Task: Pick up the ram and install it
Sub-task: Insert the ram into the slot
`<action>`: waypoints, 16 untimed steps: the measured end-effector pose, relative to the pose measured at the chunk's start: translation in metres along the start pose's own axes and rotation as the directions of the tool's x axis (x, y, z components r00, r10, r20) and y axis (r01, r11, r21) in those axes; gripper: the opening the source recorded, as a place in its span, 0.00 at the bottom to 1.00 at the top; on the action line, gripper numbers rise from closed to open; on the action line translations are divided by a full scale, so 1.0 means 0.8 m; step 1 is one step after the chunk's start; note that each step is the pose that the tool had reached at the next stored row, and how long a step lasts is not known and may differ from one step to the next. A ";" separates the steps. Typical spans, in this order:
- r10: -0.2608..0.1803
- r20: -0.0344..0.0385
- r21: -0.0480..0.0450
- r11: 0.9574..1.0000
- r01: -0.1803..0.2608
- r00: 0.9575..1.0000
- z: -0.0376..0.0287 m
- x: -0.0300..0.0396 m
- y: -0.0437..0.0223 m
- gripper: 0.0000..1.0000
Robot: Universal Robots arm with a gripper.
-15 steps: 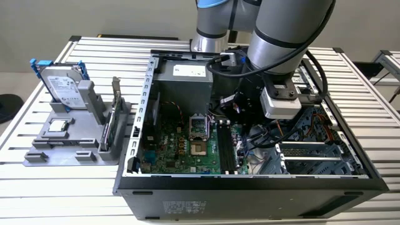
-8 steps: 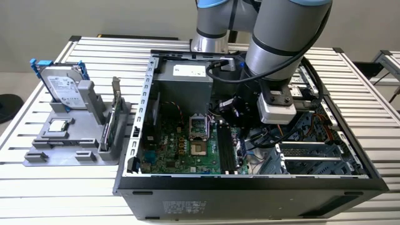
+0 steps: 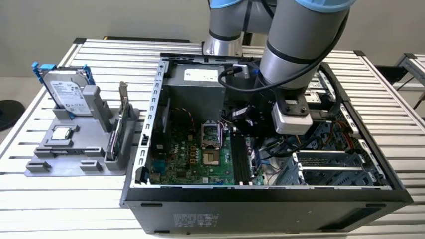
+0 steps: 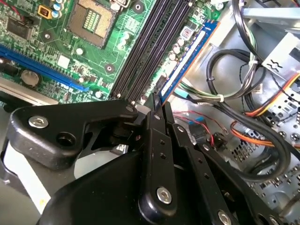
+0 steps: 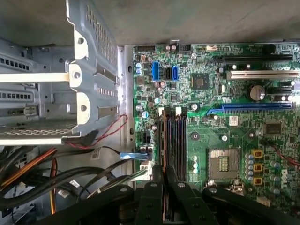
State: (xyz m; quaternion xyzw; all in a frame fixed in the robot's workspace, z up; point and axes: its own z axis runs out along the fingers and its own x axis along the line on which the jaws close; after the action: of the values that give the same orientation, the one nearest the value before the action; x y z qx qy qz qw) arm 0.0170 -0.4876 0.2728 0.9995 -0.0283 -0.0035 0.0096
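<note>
The open computer case (image 3: 265, 194) lies on the slatted table (image 3: 398, 129), and the robot arm (image 3: 299, 45) reaches down into it from above. Inside the case, the green motherboard (image 5: 225, 136) covers the floor, with the empty CPU socket (image 5: 223, 165) near its middle. Beside this socket run the black memory slots (image 5: 178, 136).

The gripper (image 4: 157, 110) hangs low over the end of these slots. Its fingers (image 4: 154, 105) are pressed together on the ram (image 4: 185, 63), which is still held in the air, clear of the slots, next to the bundle of cables (image 4: 243, 84). The ram is not seated yet.

Outside the case, on the exterior view's left, a gray holder (image 3: 66, 154) carries a hard drive (image 3: 66, 92) and a small square chip (image 3: 61, 133).
</note>
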 end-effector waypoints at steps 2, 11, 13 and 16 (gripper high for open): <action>0.000 0.000 0.001 1.000 0.000 1.000 0.0045 0.0000 -0.0001 0.00; 0.000 0.000 0.004 1.000 0.000 1.000 0.0250 -0.0006 -0.0043 0.00; 0.000 0.000 0.005 1.000 0.000 1.000 0.0294 -0.0007 -0.0058 0.00; 0.000 0.000 0.005 1.000 0.000 1.000 0.0361 -0.0009 -0.0079 0.00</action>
State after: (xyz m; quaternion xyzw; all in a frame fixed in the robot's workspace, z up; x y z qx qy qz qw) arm 0.0164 -0.4818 0.2438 0.9996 -0.0283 -0.0036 0.0072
